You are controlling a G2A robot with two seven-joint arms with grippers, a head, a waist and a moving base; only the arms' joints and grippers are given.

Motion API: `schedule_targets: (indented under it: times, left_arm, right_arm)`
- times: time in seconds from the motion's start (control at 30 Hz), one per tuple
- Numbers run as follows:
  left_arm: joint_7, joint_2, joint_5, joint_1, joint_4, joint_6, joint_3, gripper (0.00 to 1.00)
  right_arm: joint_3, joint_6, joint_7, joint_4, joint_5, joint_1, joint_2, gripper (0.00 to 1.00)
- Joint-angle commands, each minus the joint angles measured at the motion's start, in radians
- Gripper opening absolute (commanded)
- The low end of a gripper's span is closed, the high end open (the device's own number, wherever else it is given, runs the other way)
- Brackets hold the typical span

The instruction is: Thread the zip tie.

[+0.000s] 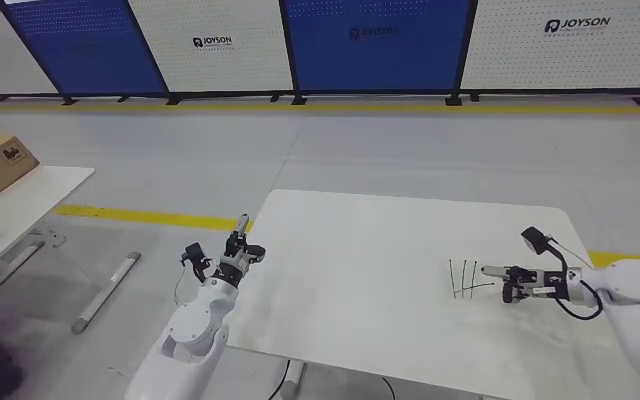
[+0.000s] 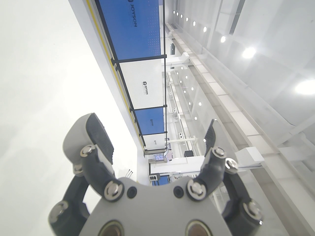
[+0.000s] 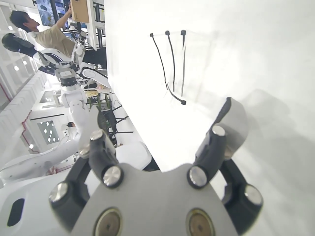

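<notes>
Our right gripper (image 3: pixel 163 114) hangs spread near the black zip ties (image 3: pixel 172 62); left gripper (image 2: pixel 152 124) spread too; we risk pinching two overlapping ties.

White table (image 1: pixel 380 290), rounded corners. Four black zip ties (image 1: pixel 462 278) lie flat near its right edge: three side by side, the fourth tie (image 3: pixel 176 96) slantwise at their ends.

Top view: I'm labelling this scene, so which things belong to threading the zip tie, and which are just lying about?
Job: four zip ties on the table; open right hand beside them; open left hand at the opposite edge.
Lying about: cardboard box on a side table; bar on the floor.
</notes>
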State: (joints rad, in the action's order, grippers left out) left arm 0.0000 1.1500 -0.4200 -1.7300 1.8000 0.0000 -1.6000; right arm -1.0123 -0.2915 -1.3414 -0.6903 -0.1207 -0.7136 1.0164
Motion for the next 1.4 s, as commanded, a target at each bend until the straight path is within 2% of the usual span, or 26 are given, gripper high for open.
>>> schedule_targets:
  times: [0.0, 0.03, 0.07, 0.1, 0.2, 0.33, 0.37, 0.43, 0.47, 0.57, 0.63, 0.73, 0.77, 0.83, 1.07, 1.17, 1.2, 1.23, 1.37]
  left_arm:
    - [0.000, 0.000, 0.000, 0.000, 0.000, 0.000, 0.000, 1.00]
    - [0.000, 0.000, 0.000, 0.000, 0.000, 0.000, 0.000, 1.00]
    - [0.000, 0.000, 0.000, 0.000, 0.000, 0.000, 0.000, 1.00]
    - [0.000, 0.000, 0.000, 0.000, 0.000, 0.000, 0.000, 1.00]
    - [0.000, 0.000, 0.000, 0.000, 0.000, 0.000, 0.000, 1.00]
    - [0.000, 0.000, 0.000, 0.000, 0.000, 0.000, 0.000, 1.00]
    - [0.000, 0.000, 0.000, 0.000, 0.000, 0.000, 0.000, 1.00]
    - [0.000, 0.000, 0.000, 0.000, 0.000, 0.000, 0.000, 1.00]
    - [0.000, 0.000, 0.000, 0.000, 0.000, 0.000, 0.000, 1.00]
    - [0.000, 0.000, 0.000, 0.000, 0.000, 0.000, 0.000, 1.00]
    - [0.000, 0.000, 0.000, 0.000, 0.000, 0.000, 0.000, 1.00]
    - [0.000, 0.000, 0.000, 0.000, 0.000, 0.000, 0.000, 1.00]
    - [0.000, 0.000, 0.000, 0.000, 0.000, 0.000, 0.000, 1.00]
    - [0.000, 0.000, 0.000, 0.000, 0.000, 0.000, 0.000, 1.00]
    - [0.000, 0.000, 0.000, 0.000, 0.000, 0.000, 0.000, 1.00]
    - [0.000, 0.000, 0.000, 0.000, 0.000, 0.000, 0.000, 1.00]
    - [0.000, 0.000, 0.000, 0.000, 0.000, 0.000, 0.000, 1.00]
    - [0.000, 0.000, 0.000, 0.000, 0.000, 0.000, 0.000, 1.00]
    - [0.000, 0.000, 0.000, 0.000, 0.000, 0.000, 0.000, 1.00]
  right_arm:
    - [0.005, 0.001, 0.001, 0.020, -0.002, 0.009, 0.004, 0.62]
    - [0.009, 0.000, -0.006, 0.032, -0.007, 0.014, 0.006, 0.62]
    - [0.011, 0.001, -0.006, 0.043, -0.009, 0.018, 0.008, 0.70]
    - [0.014, 0.000, -0.007, 0.052, -0.012, 0.022, 0.011, 0.73]
    - [0.024, -0.009, -0.016, 0.082, -0.017, 0.033, 0.018, 0.76]
    - [0.035, -0.018, -0.023, 0.117, -0.022, 0.047, 0.027, 0.73]
    - [0.038, -0.021, -0.024, 0.127, -0.024, 0.052, 0.029, 0.65]
    - [0.041, -0.023, -0.026, 0.140, -0.027, 0.058, 0.033, 0.58]
    - [0.043, -0.024, -0.027, 0.148, -0.027, 0.062, 0.035, 0.47]
    - [0.048, -0.027, -0.029, 0.166, -0.029, 0.072, 0.040, 0.36]
    - [0.051, -0.028, -0.029, 0.175, -0.031, 0.077, 0.043, 0.33]
    - [0.054, -0.027, -0.033, 0.191, -0.032, 0.085, 0.047, 0.33]
    - [0.056, -0.026, -0.035, 0.195, -0.032, 0.087, 0.048, 0.36]
    - [0.059, -0.021, -0.038, 0.205, -0.035, 0.092, 0.052, 0.33]
    - [0.069, -0.022, -0.047, 0.242, -0.040, 0.106, 0.064, 0.35]
    - [0.071, -0.025, -0.049, 0.257, -0.043, 0.112, 0.068, 0.31]
    - [0.071, -0.026, -0.049, 0.261, -0.044, 0.113, 0.069, 0.25]
    - [0.073, -0.027, -0.049, 0.265, -0.044, 0.115, 0.070, 0.23]
    - [0.074, -0.030, -0.049, 0.285, -0.049, 0.122, 0.074, 0.18]
